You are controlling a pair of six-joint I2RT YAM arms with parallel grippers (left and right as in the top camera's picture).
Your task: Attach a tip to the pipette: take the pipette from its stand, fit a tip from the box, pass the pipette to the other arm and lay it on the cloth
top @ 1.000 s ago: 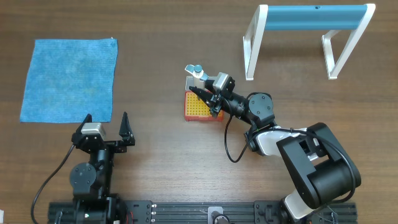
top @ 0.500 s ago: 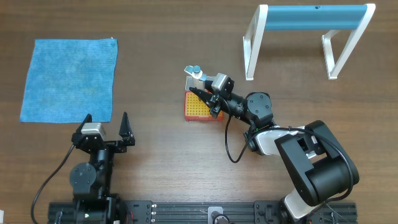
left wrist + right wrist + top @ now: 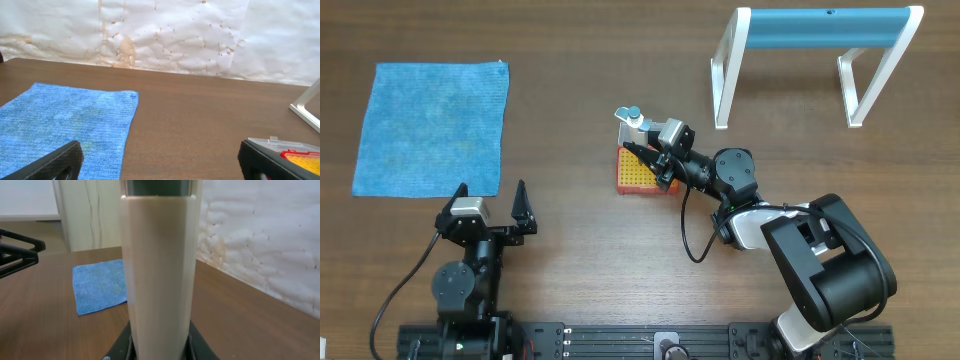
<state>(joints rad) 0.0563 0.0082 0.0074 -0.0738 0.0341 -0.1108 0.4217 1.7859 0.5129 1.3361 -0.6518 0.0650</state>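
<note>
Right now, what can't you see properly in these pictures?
1. Lower end of the pipette: in the right wrist view it runs off the bottom edge, and in the top view the right gripper covers it. Whether a tip is fitted cannot be told.
2. The tip box: in the top view it lies partly under the right gripper. In the left wrist view it is cut off by the edge and partly behind the left gripper.
3. Single tips: too small to count.

A brown wood-grain table (image 3: pixel 582 262) lies under everything; just beyond its far edge rises a white, wrinkled wall covering (image 3: pixel 190 35), marked with brownish stains and small specks along its length
</note>
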